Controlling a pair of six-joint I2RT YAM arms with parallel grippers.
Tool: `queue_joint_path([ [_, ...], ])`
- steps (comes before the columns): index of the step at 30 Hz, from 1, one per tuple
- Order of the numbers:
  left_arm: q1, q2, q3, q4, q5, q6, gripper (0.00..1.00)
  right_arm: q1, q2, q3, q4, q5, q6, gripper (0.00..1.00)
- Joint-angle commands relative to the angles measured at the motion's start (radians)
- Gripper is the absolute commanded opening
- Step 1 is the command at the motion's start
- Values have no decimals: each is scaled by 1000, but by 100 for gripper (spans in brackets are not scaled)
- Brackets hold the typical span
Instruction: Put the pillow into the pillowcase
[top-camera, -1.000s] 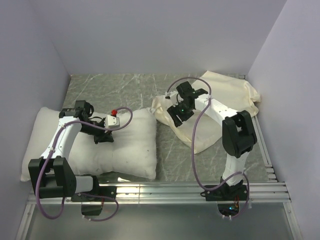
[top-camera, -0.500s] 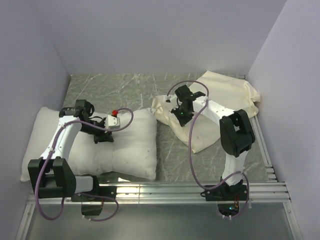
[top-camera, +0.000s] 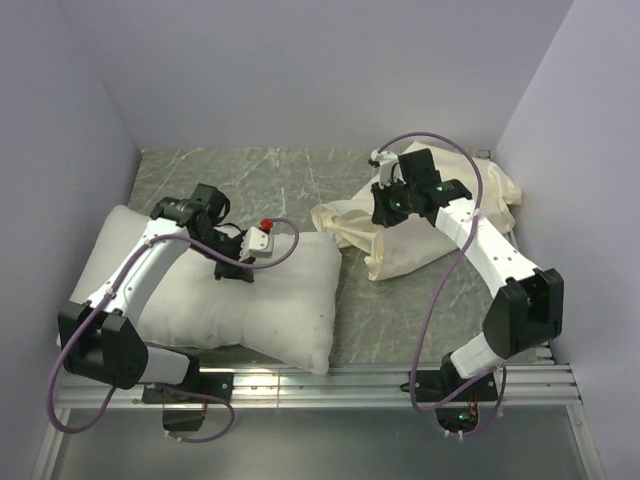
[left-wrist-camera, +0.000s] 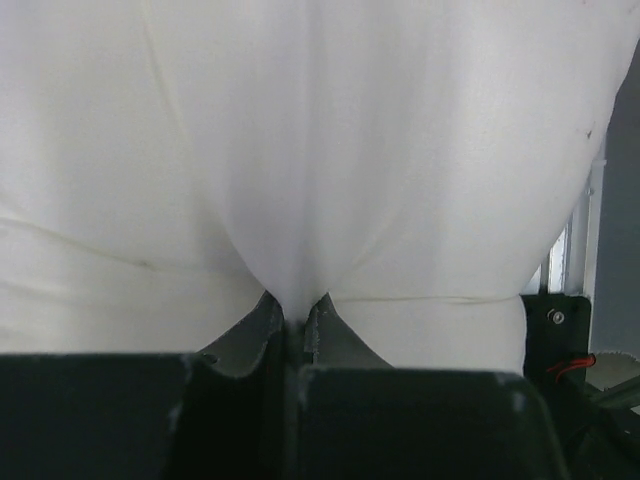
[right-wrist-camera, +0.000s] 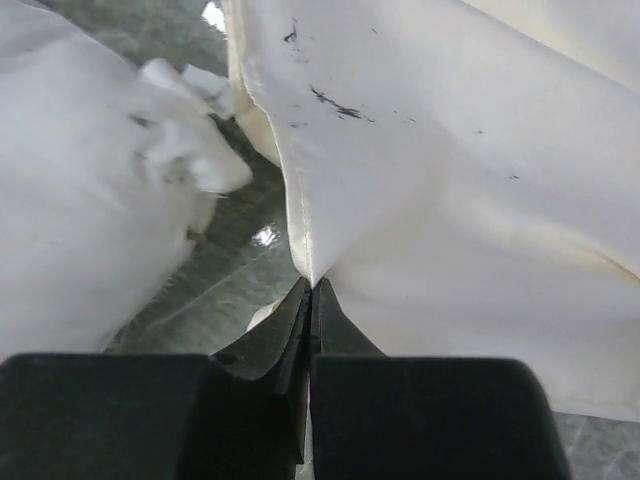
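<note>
The plump white pillow (top-camera: 285, 300) lies on the left half of the table. My left gripper (top-camera: 232, 272) is on its top middle, shut on a pinch of pillow fabric. In the left wrist view the pillow (left-wrist-camera: 350, 150) fills the frame and puckers into the left gripper (left-wrist-camera: 295, 308). The cream pillowcase (top-camera: 425, 245) lies bunched at the back right. My right gripper (top-camera: 384, 214) is shut on its edge above the table. In the right wrist view the right gripper (right-wrist-camera: 310, 287) clamps the seamed hem of the pillowcase (right-wrist-camera: 450, 180), which hangs taut from the jaws.
The grey marbled tabletop (top-camera: 270, 180) shows between the pillow and the case. Lavender walls close in the left, back and right sides. Metal rails (top-camera: 390, 378) run along the near edge by the arm bases. Pale crumpled cloth (right-wrist-camera: 90, 190) lies left of the right gripper.
My right gripper has shut on the pillowcase edge and moved back and to the right, lifting and bunching the case. My left arm has dragged the pillow rightward, toward the case.
</note>
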Motion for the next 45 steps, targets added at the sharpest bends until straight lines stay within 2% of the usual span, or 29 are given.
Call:
queue_joint_path([
  [1, -43, 31, 85, 18, 121, -71, 0, 6, -55, -46, 25, -67, 13, 0],
  [4, -56, 43, 146, -37, 112, -56, 0, 6, -55, -89, 3, -44, -36, 0],
  [8, -46, 4, 134, -81, 63, -30, 0, 6, 52, -103, -106, -41, -101, 0],
  [12, -30, -41, 73, -91, 41, -28, 0, 9, 72, -162, -43, -16, -87, 20],
  [17, -13, -69, 24, -66, 34, -42, 0, 8, 80, -158, -12, 12, -66, 20],
  [18, -5, -70, 22, -68, 29, -41, 0, 8, 84, -152, -12, 18, -64, 24],
  [20, 3, -69, 21, -80, 27, -33, 0, 8, 92, -144, -17, 30, -55, 42],
  [21, 7, -66, 21, -80, 26, -30, 0, 8, 95, -143, -14, 33, -53, 44],
  [23, 12, -66, 18, -80, 23, -27, 0, 8, 94, -144, -8, 33, -52, 38],
  [24, 15, -67, 16, -78, 23, -27, 0, 8, 94, -144, -9, 32, -52, 26],
  [26, 18, -64, 13, -78, 20, -24, 0, 5, 95, -138, -20, 32, -49, 18],
  [29, 23, -61, 8, -80, 17, -15, 0, 5, 86, -126, -27, 33, -41, 29],
  [32, 24, -58, 5, -77, 15, -13, 0, 5, 66, -115, -38, 41, -40, 29],
  [34, 26, -58, 7, -78, 17, -11, 0, 0, 64, -98, -47, 33, -37, 38],
  [35, 26, -55, 7, -78, 18, -11, 0, 0, 60, -94, -54, 32, -38, 38],
  [38, 26, -52, 8, -78, 20, -5, 0, -1, 55, -89, -57, 27, -44, 19],
  [39, 26, -50, 10, -80, 24, -1, 0, -1, 54, -86, -55, 27, -44, 5],
  [40, 26, -49, 18, -85, 29, 2, 0, -3, 55, -83, -58, 25, -44, 0],
  [45, -2, -44, 85, -129, 64, 6, 0, -11, 0, -77, -34, -10, -23, 0],
])
